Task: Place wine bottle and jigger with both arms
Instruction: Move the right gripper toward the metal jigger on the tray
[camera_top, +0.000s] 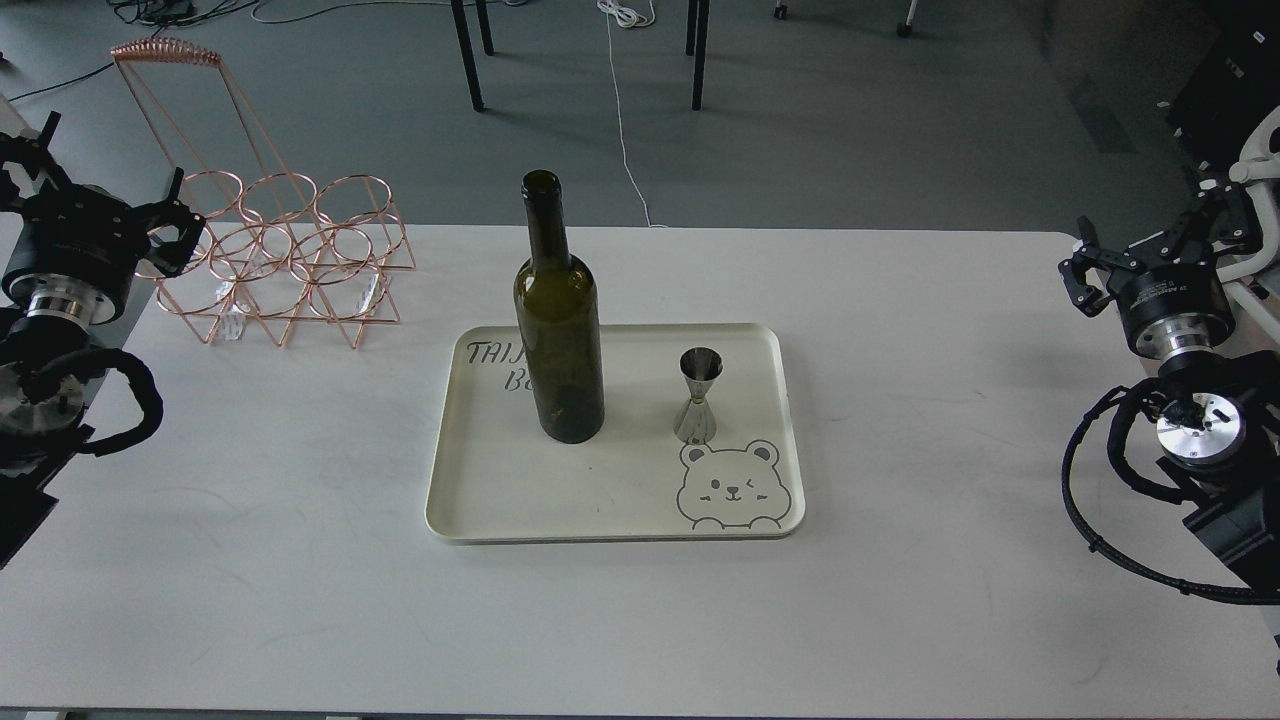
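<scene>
The dark olive-green wine bottle (558, 320) stands upright on the left half of a cream tray (615, 528) at the table's centre. To its right, the small steel jigger (698, 396) also stands upright on the tray, just above a printed bear. My left gripper (180, 238) hovers at the far left table edge, open and empty, well away from the bottle. Over at the far right edge, my right gripper (1082, 275) is open and empty too, far from the jigger.
A copper wire bottle rack (285, 262) stands at the back left of the white table (900, 420), close to my left gripper. Chair and table legs and cables lie on the floor beyond the far edge.
</scene>
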